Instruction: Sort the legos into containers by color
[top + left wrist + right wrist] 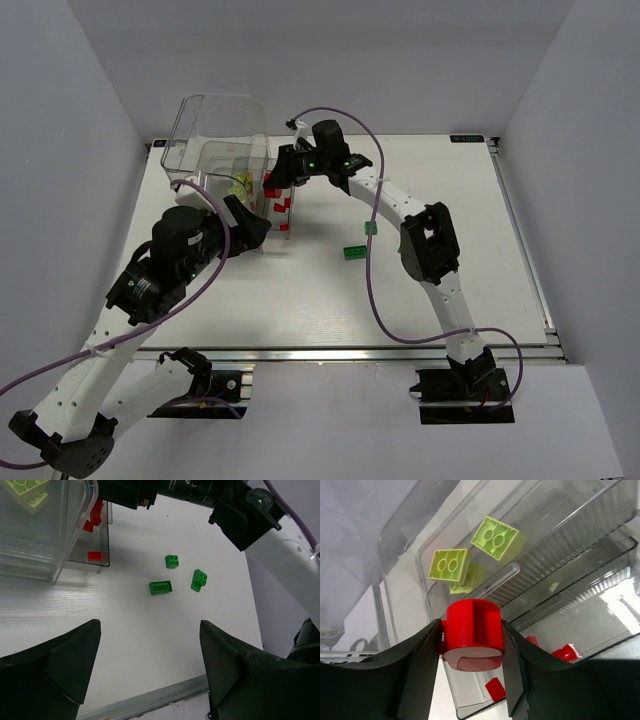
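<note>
Right wrist view shows you the right gripper [471, 645] clamped on a red brick [472, 622] at the clear bin [570, 565], with yellow-green bricks [497, 537] inside one compartment. Your left gripper [150, 665] hangs with its fingers apart above the table [125, 630], where three green bricks [171, 561] lie beside the bin.

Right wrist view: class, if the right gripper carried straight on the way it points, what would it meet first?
The right gripper, shut on a red piece, would most likely first meet the wall of the clear bin; the yellow-green bricks lie beyond, inside. Depth through clear plastic is uncertain.
</note>
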`<move>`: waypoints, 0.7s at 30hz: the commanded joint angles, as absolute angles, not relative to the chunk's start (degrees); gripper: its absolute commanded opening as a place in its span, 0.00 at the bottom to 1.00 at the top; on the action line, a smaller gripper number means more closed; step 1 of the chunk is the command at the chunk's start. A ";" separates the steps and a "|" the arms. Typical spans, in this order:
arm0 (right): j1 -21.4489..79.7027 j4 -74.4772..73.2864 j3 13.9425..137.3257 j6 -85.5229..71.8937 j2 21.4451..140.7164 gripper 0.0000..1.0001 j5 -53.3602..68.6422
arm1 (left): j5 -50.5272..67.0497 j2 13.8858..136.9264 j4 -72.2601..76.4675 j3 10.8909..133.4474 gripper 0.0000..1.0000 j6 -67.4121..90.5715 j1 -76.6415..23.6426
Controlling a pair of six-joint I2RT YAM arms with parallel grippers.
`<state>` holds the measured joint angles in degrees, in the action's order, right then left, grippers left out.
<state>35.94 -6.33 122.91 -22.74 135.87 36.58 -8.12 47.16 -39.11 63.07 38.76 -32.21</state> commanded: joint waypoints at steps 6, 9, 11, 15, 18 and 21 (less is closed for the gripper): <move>34.54 -2.11 123.40 -20.40 133.16 0.62 35.51 | -8.18 45.79 -37.80 62.76 0.88 40.25 -32.17; 34.45 -2.11 123.40 -19.25 132.63 0.67 36.21 | -7.39 47.54 -36.21 62.58 0.88 40.08 -32.17; 34.45 -2.20 123.40 -18.81 132.36 0.68 36.04 | -6.59 48.86 -35.25 62.75 0.86 39.82 -32.17; 33.76 -1.58 124.19 -18.81 131.84 0.62 35.16 | -6.15 50.18 -34.72 63.46 0.84 39.38 -32.17; 32.97 -0.70 123.32 -18.72 130.26 0.46 34.80 | -6.24 50.19 -34.54 63.28 0.81 39.20 -32.17; 32.17 2.54 121.03 -18.02 128.07 0.28 35.07 | -5.89 49.66 -34.02 61.97 0.74 39.55 -32.17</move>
